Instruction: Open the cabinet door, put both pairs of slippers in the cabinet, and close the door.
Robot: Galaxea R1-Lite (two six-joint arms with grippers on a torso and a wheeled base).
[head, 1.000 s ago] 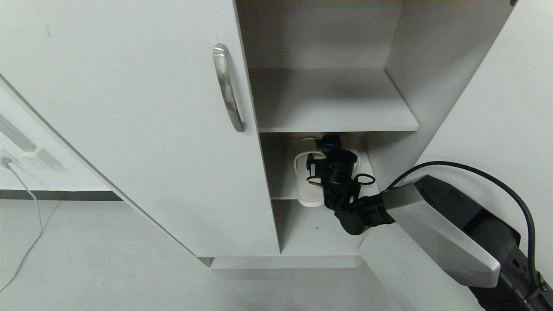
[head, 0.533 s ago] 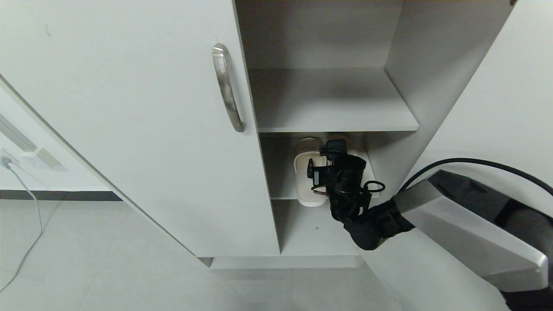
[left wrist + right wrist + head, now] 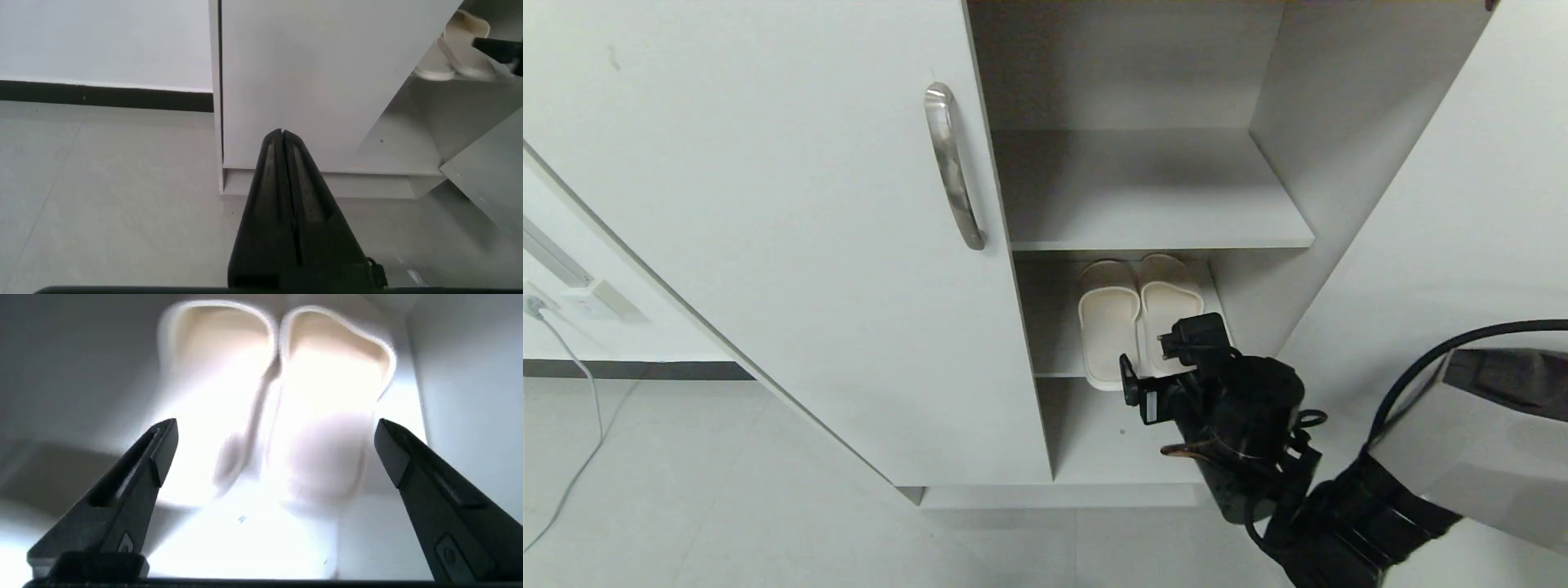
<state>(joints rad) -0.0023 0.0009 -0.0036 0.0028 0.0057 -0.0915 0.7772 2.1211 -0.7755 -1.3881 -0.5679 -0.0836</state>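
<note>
A pair of cream slippers lies side by side on the cabinet's middle shelf, toes pointing inward. My right gripper hangs open just outside the shelf's front edge, in front of and below the slippers, holding nothing. In the right wrist view its two black fingers stand wide apart with the slippers beyond them. My left gripper is shut and empty, low over the floor in front of the cabinet's base; the left wrist view catches the slippers far off.
The cabinet's left door is closed and carries a metal handle. The right door stands open beside my right arm. An upper shelf and a bottom shelf are bare. A wall socket with a cable sits far left.
My right gripper has drawn back out of the middle shelf, down and to the right, leaving the slippers lying there uncovered.
</note>
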